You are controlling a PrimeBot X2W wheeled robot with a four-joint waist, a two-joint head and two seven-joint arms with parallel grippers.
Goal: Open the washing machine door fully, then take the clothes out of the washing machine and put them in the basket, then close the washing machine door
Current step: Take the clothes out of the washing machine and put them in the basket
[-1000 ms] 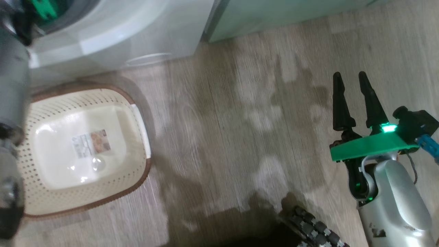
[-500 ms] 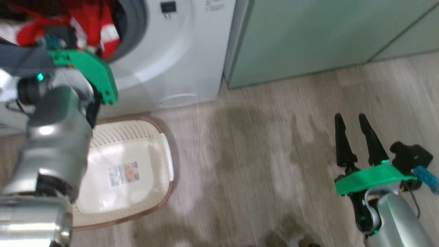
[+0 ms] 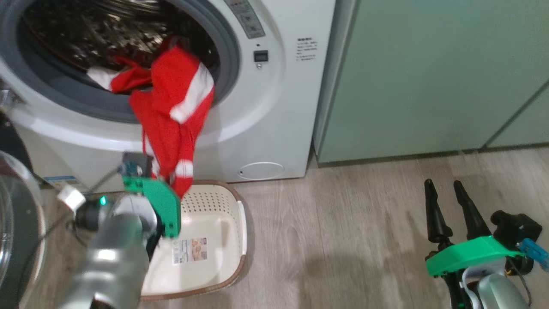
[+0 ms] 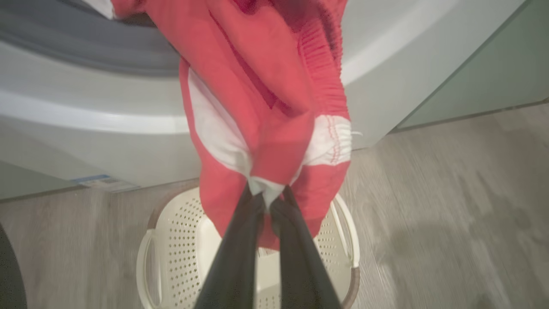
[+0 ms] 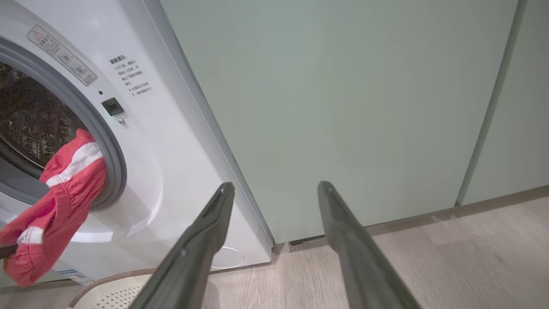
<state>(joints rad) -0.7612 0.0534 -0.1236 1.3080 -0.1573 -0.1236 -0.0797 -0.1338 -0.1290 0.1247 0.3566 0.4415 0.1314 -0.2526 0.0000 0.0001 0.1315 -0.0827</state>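
1. While the red jersey trails out over the grey seal, no other clothes show in the drum of the washing machine (image 3: 266, 128), where the white end of a red sleeve is plain to see at the mouth against the dark metal.
2. The washing machine door (image 3: 17, 240) is cut off at the head view's left edge, a slice of dark rim and clear window swung wide.
3. The left forearm hides the near left part of the basket (image 3: 214, 201), which stands on the floor (image 3: 343, 249) just before the washer, under the hanging cloth.
4. The left gripper (image 4: 269, 197) has its jaws pinching a white-trimmed fold at the jersey's lower end, above the basket.
5. The right gripper (image 5: 276, 185) hangs well apart from the clothes, jaws spread in open air, pointing toward the pale green cabinets (image 5: 343, 107).
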